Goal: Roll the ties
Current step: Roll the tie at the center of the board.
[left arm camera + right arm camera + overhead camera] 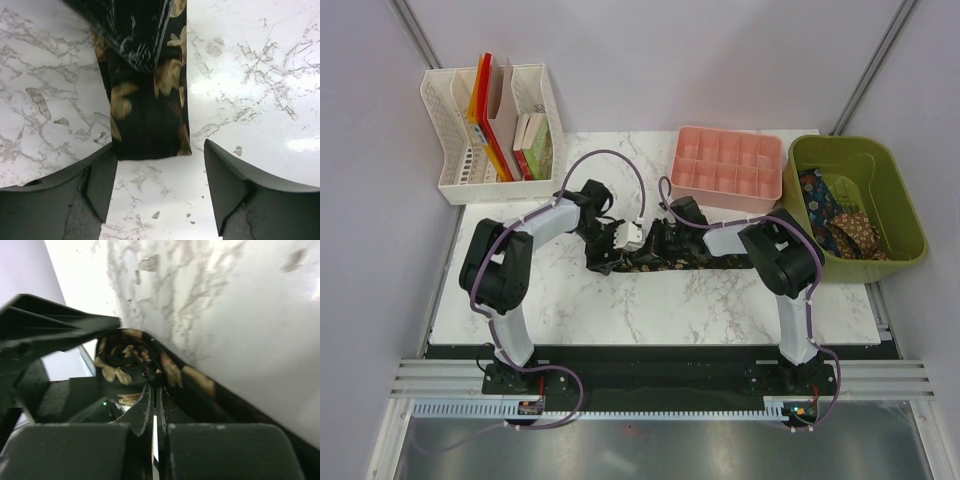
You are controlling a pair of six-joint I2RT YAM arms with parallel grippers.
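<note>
- Two grippers worked at one tie, which lay across the middle of the marble table, running left to right.
- The tie was dark with gold-brown flowers.
- The left gripper sat at the left end of the tie. In the left wrist view this gripper had its jaws spread wide.
- The rolled-up end of the tie lay on the marble just past the fingertips and in line with the gap, with nothing clamped.
- The right gripper was low over the tie, just right of the left one.
- In the right wrist view this gripper had its jaws pressed together on a fold of the tie. Just past the tips, part of the cloth was wound into a small coil.
- Other ties lay heaped in a green bin at the right edge of the table.
- A pink tray with many small compartments stood at the far edge, left of the bin.
- A white rack holding books stood at the far left corner.
</note>
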